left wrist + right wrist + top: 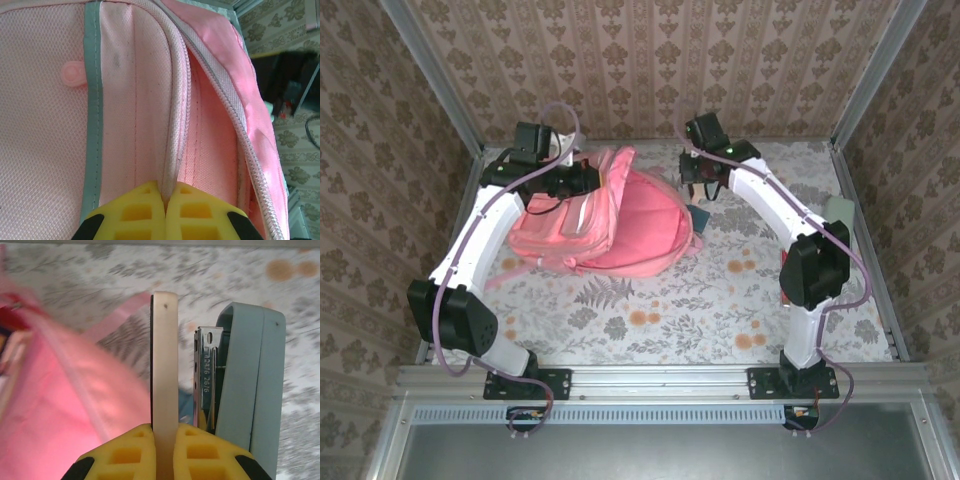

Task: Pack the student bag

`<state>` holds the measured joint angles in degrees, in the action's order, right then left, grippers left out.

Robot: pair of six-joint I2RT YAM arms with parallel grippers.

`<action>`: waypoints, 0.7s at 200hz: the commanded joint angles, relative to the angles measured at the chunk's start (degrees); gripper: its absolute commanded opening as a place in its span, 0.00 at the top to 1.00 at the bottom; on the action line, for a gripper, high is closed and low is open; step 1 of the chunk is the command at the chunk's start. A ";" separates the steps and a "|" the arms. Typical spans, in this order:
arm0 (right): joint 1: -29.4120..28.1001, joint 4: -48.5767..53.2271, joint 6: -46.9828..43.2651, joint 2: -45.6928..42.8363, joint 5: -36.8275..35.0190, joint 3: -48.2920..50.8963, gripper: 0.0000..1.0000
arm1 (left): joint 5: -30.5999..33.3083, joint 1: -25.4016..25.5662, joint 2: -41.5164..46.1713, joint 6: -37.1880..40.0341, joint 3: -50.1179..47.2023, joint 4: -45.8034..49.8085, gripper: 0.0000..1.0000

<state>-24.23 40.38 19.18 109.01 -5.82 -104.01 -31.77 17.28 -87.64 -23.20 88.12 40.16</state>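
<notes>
**Stapler just right of the bag; the drop goes leftward**

Top: bag (610, 215) lies left of centre on the table (720, 300), with its loose flap side facing right. Left gripper (582, 182) is on the bag's upper left part. Right gripper (702, 190) hangs just beside the bag's right edge, so the right arm is the nearer one to deliver.

Left wrist: left gripper (166, 192) is pinched shut on the bag's (50, 125) zip lip (172, 125), which runs straight away from the fingers.

Right wrist: right gripper (165, 432) is clamped on the stapler (250, 380) by a cream bar (165, 360), probably its base. The stapler's long axis is in line with the fingers. The bag (60, 405) shows blurred to the left. Can't tell if the mouth gapes wide enough.
</notes>
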 commanded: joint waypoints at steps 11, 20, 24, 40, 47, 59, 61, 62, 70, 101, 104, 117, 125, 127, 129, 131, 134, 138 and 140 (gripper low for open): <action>-4.19 -4.00 11.69 -2.56 7.95 4.81 0.96 | -0.20 -1.37 1.66 -2.89 -0.47 -6.00 1.00; -5.41 -5.96 15.26 -2.10 9.64 6.04 0.96 | -0.63 -1.42 1.36 -3.21 -0.42 -6.45 1.00; -5.86 -7.06 16.95 -1.79 10.58 6.57 0.96 | -0.78 -1.40 1.25 -3.45 -0.48 -6.66 1.00; -7.62 -12.32 23.01 0.60 13.20 8.06 0.96 | -1.20 -1.40 0.86 -4.06 -0.43 -7.40 1.00; -8.21 -14.33 25.41 2.03 14.29 8.13 0.96 | -1.50 -1.37 0.76 -4.37 -0.50 -7.88 1.00; -9.21 -17.82 29.45 4.53 15.93 7.93 0.96 | -1.88 -1.37 0.54 -4.96 -0.66 -8.55 1.00; -9.38 -18.28 30.15 4.96 16.11 7.81 0.96 | -1.98 -1.37 0.54 -5.00 -0.69 -8.64 1.00; -9.45 -18.65 30.45 5.15 16.24 7.79 0.96 | -2.02 -1.37 0.49 -5.09 -0.68 -8.71 1.00; -10.07 -21.33 33.09 6.62 17.17 7.72 0.95 | -2.27 -1.33 0.43 -5.32 -0.79 -9.02 1.00; -11.77 -26.89 41.08 13.11 18.54 4.94 0.94 | -2.34 -0.53 0.30 -5.47 -1.34 -9.14 1.00; -11.85 -27.19 41.60 13.77 18.50 4.61 0.94 | -2.44 -0.45 0.35 -5.46 -1.36 -9.11 1.00; -12.28 -27.26 43.51 16.11 17.96 3.11 0.94 | -2.35 -0.22 0.39 -5.50 -1.68 -9.22 1.00; -12.42 -27.35 44.07 17.64 18.06 2.16 0.92 | -2.34 -0.05 0.46 -5.55 -1.96 -9.36 1.00; -12.47 -27.28 44.11 17.99 18.05 1.82 0.91 | -2.33 -0.01 0.49 -5.54 -1.98 -9.39 1.00; -12.50 -27.17 44.24 18.41 18.04 1.49 0.91 | -2.36 0.03 0.53 -5.58 -2.03 -9.40 1.00; -12.57 -26.95 44.20 18.71 18.06 1.19 0.90 | -2.36 0.03 0.47 -5.62 -2.04 -9.47 1.00; -12.59 -26.69 44.21 19.24 18.08 0.74 0.87 | -2.34 0.10 0.45 -5.64 -2.07 -9.51 1.00; -12.67 -26.40 44.14 19.89 18.09 0.21 0.82 | -2.34 0.19 0.45 -5.66 -2.16 -9.50 1.00; -12.68 -26.32 44.11 20.09 18.19 0.03 0.81 | -2.36 0.21 0.49 -5.63 -2.16 -9.54 1.00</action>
<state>-36.60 15.88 58.17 125.51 11.11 -99.94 -32.97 17.17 -87.70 -27.51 85.86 35.51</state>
